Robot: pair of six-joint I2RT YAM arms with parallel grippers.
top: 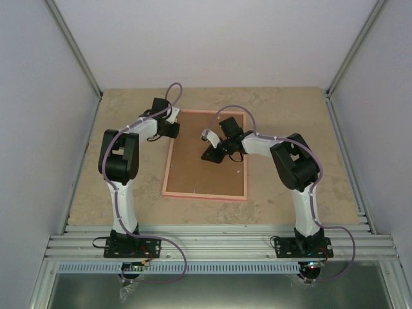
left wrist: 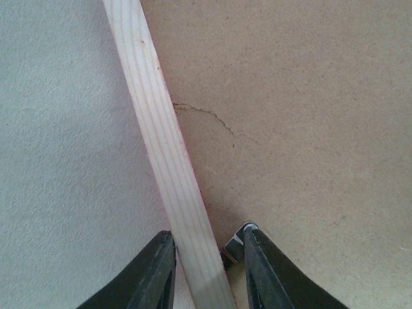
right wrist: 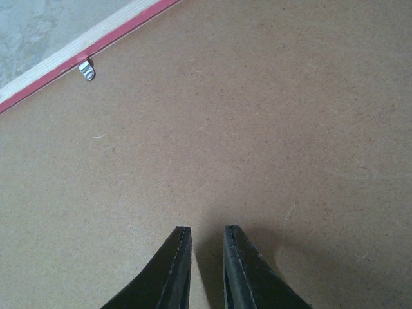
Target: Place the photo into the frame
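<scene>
Item one, at 9 o'clock of the overhead view: the beige stone-patterned table (top: 129,187), bare on that side, with both arm bases bolted along its 6 o'clock edge. Item two: the left gripper (left wrist: 207,233), which we place at the 11 o'clock corner of the frame (top: 205,196). Its jaws stand a little apart, astride the frame's pale wooden side rail. The left finger (left wrist: 161,273) lies against the rail's table side, and the right finger (left wrist: 261,270) stops just short of the rail's inner edge. A small metal clip (left wrist: 233,244) sits in that gap, and we see no firm grip on the rail. Item three: the frame itself lies flat at the middle of the table, back side up, long sides running from 12 to 6 o'clock, a pink edge showing around it. Item four: the brown hardboard backing board (top: 203,174) sits inside the frame and fills it from rail to rail. A faint hairline crack marks it near the left gripper. Item five: the right gripper (right wrist: 205,230), tips down over the middle of the board, jaws only a narrow slit apart and holding nothing. We cannot tell whether the tips touch the board. Item six: a second metal clip (right wrist: 87,69), at 10 o'clock in the right wrist view, lies beside the frame's far rail, well apart from that gripper.
</scene>
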